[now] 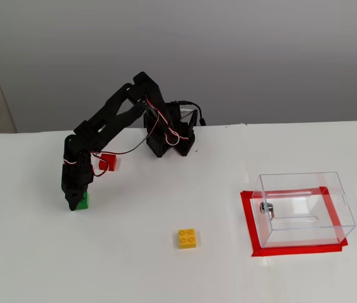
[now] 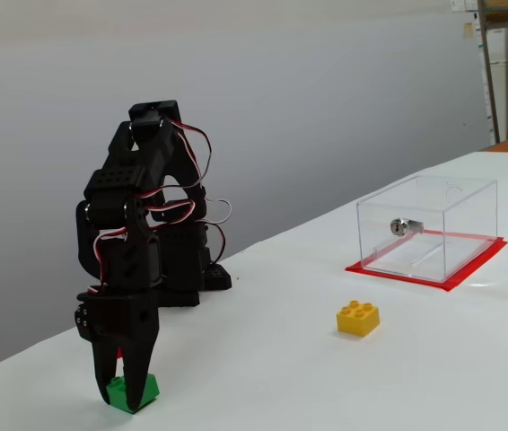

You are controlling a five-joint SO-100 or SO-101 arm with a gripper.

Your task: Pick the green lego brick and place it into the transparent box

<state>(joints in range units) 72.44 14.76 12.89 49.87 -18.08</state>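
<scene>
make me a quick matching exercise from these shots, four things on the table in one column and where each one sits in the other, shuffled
Things:
1. green lego brick
2. yellow brick
3. red block
4. transparent box

Places:
A. standing on a rectangle of red tape
B. alone on open table, between arm and box
C. between the gripper fingertips, on the table
D. behind the arm's lowered forearm in a fixed view

Pairs: 1-C, 2-B, 3-D, 4-A

Arm: reaches down at the left, gripper [image 1: 73, 205] pointing onto the white table [image 1: 166, 271]
Green lego brick [image 1: 82, 201]: gripped between the gripper tips
Transparent box [image 1: 304, 208]: right, on red tape
</scene>
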